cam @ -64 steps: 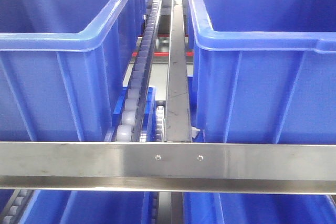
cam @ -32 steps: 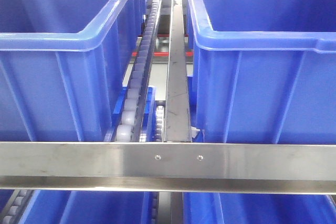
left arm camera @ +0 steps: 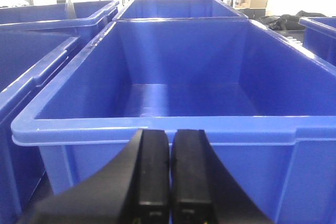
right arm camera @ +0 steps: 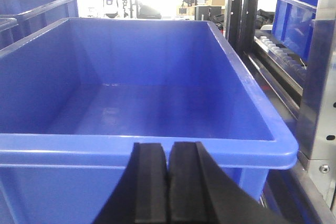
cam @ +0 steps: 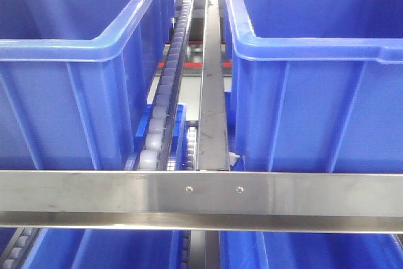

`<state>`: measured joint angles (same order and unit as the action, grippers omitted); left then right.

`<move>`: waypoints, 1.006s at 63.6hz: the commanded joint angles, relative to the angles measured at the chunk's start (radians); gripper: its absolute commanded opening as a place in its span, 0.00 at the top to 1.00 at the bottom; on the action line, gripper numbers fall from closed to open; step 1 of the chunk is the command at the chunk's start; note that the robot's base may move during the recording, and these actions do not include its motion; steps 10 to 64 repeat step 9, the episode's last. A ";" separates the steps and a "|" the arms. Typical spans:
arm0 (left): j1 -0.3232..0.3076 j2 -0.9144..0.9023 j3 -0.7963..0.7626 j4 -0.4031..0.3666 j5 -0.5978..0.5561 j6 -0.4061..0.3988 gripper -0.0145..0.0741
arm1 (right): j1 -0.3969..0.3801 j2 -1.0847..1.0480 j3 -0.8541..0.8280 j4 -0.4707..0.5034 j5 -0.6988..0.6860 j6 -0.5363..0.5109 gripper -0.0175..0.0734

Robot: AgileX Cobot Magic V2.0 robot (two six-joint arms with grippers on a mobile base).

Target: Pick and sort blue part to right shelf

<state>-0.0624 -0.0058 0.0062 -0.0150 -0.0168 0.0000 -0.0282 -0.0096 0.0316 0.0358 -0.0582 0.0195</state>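
Two tools closed and empty at the right shelf [cam: 201, 200].
Left tool [left arm camera: 170, 145] and right tool [right arm camera: 168, 156] each face a near blue bin [left arm camera: 157, 129]; blue part unseen.

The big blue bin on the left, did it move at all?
No. The left bin sits at the same spot against the steel front rail in the front view.

Cardboard boxes [left arm camera: 252, 1] stood in the bright background. A dark heap [left arm camera: 294, 20] lay to their right, too blurred to name.
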 commanded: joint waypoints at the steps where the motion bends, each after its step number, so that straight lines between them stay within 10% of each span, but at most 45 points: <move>1: -0.005 -0.023 0.025 -0.010 -0.091 -0.007 0.70 | -0.005 -0.022 -0.022 -0.001 -0.094 -0.004 0.77; 64: -0.005 -0.023 0.025 -0.010 -0.091 -0.007 0.70 | -0.005 -0.022 -0.022 -0.001 -0.094 -0.004 0.77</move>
